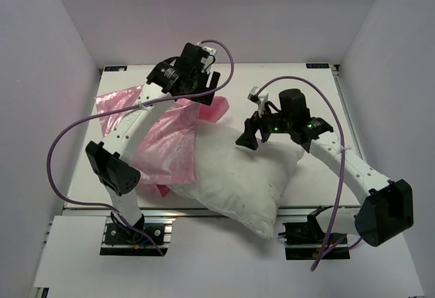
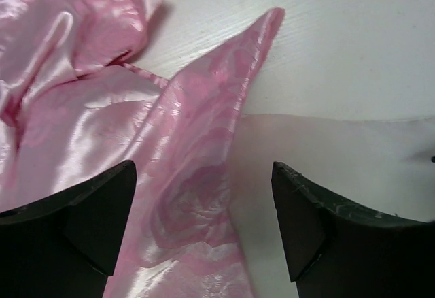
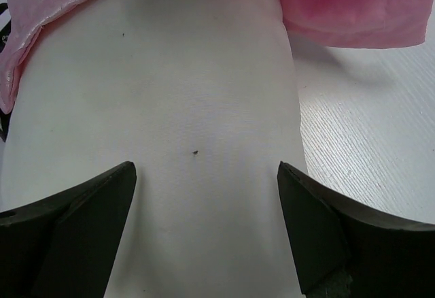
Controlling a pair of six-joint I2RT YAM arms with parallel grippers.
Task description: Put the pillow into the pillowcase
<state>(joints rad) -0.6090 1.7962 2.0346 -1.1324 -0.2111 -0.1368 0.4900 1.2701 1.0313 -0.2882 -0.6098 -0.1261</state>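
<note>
— Where is the pillow (image 1: 238, 175)?

— On the table (image 1: 319, 94), between the arms. Its near corner hangs over the near edge by the right arm's base.

— Is it in the pillowcase (image 1: 170, 145) yet?

— Hardly. The pink cloth lies crumpled at the pillow's left and far side, and the right wrist view shows it across the pillow's far end. Whether that end sits inside the opening or only under a loose fold, I cannot tell. Most of the white is bare, so I judge nearly all the work is left: find the mouth, hold it apart, feed the pillow through.

— Which way does it point?

— It lies askew. As I read it, the long axis runs from the far left, where the pink begins, to the near right, so the far-left end looks like the one to go in first.

— And the claws?

— The left gripper (image 2: 204, 175) is spread wide and empty above the cloth's edge where it meets the pillow. The right gripper (image 3: 206, 175) is equally wide, empty, over the bare white.
</note>
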